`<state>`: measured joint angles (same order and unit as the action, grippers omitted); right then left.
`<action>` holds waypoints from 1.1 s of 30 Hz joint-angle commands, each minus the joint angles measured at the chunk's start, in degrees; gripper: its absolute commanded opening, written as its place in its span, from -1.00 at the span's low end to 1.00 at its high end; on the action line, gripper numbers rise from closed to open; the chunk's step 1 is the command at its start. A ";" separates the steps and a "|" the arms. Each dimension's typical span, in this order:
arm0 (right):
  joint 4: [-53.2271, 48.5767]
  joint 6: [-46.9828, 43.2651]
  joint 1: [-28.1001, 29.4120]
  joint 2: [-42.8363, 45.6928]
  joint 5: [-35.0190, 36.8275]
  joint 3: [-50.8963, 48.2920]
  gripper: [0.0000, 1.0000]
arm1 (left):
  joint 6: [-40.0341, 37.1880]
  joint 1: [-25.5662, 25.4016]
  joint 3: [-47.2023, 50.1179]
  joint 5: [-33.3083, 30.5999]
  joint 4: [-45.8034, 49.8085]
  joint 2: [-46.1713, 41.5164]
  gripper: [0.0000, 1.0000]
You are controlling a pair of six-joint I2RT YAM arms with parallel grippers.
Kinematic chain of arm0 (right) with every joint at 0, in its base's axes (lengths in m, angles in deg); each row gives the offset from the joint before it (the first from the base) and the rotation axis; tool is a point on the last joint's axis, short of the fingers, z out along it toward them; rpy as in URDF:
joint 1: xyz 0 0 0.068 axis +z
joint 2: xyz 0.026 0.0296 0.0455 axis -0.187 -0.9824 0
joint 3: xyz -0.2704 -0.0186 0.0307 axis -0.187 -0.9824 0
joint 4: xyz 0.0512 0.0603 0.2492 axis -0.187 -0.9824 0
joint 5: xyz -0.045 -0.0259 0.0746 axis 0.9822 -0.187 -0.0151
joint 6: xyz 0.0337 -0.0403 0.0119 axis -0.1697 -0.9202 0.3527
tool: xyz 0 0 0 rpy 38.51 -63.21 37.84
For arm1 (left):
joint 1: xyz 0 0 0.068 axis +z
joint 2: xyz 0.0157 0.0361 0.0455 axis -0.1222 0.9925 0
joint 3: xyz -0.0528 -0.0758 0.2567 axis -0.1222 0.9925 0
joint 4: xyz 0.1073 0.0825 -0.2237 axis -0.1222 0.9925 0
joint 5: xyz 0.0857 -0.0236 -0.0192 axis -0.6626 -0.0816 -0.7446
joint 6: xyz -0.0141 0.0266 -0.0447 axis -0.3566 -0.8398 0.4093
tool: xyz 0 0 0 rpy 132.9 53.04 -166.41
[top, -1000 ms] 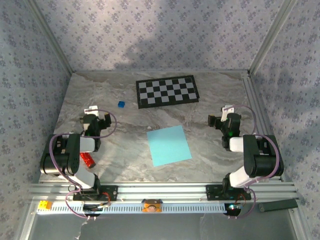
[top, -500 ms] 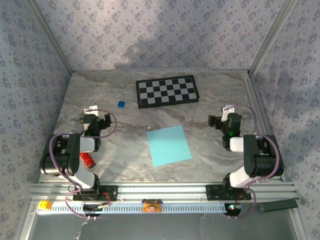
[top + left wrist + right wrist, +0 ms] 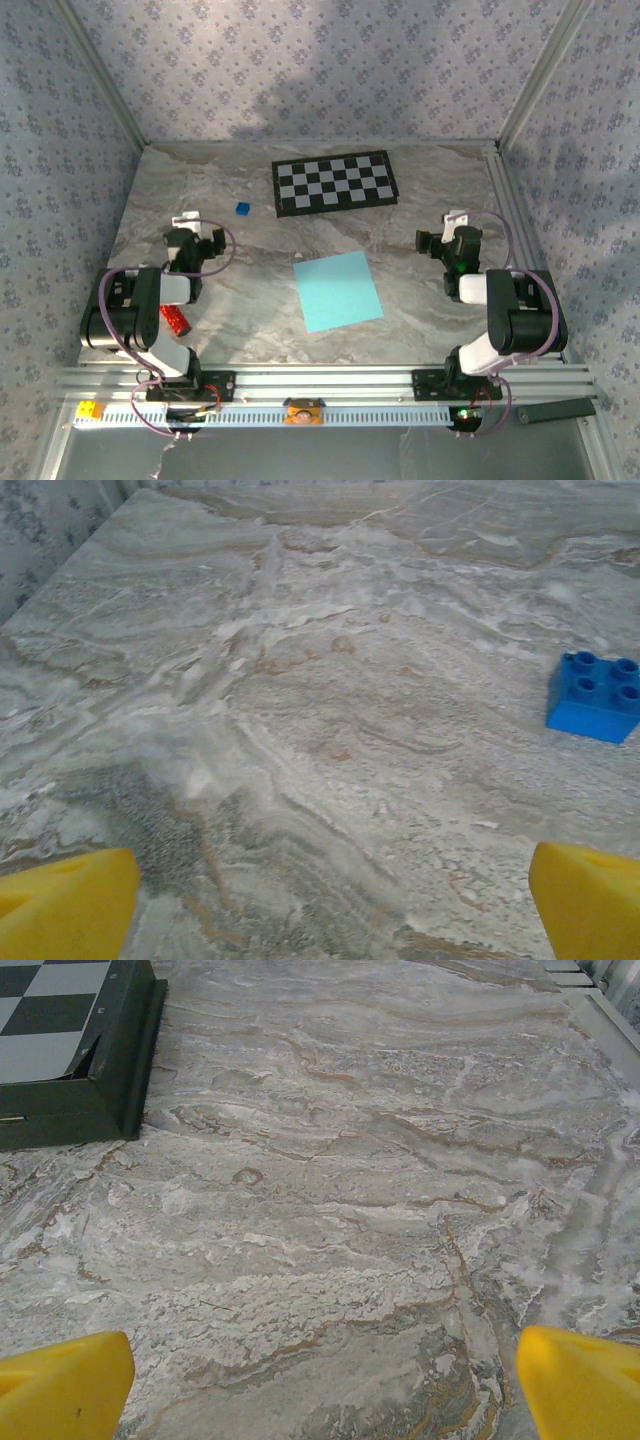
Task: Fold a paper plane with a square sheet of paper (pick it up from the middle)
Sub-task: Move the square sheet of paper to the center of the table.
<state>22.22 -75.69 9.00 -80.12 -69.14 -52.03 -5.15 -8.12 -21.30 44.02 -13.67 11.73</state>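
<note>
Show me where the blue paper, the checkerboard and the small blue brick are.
blue paper (image 3: 338, 291), top view, middle of the sheet.
checkerboard (image 3: 335, 184), top view, centre of the board.
small blue brick (image 3: 592, 694), left wrist view, studded top face.

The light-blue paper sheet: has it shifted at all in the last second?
No. The square sheet of paper lies at the same spot and angle, just as far from the checkerboard.

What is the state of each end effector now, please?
Left end effector: open, holding nothing.
Right end effector: open, holding nothing.
</note>
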 commanded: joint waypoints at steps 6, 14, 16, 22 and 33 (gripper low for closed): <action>-2.17 -1.56 0.76 3.43 -0.47 1.12 0.99 | 0.00 -0.56 0.31 1.30 7.88 -11.59 0.99; -30.46 4.92 0.37 13.41 -1.70 11.31 0.99 | 8.03 -1.05 -3.69 0.38 34.57 -27.59 0.99; -39.87 8.13 0.37 16.00 -2.17 14.20 0.99 | 13.69 -0.90 -5.51 -1.14 43.29 -33.11 1.00; -68.70 27.45 -0.32 18.20 -9.69 23.23 0.99 | 28.89 -0.71 -9.03 0.15 63.64 -44.10 0.99; -75.70 23.47 8.74 17.22 -36.19 21.32 0.92 | 42.10 -0.58 1.35 22.93 64.38 -63.43 0.99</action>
<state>-45.85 -50.84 14.81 -62.37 -100.37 -32.09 30.02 -8.62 -22.04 56.43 51.02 -48.73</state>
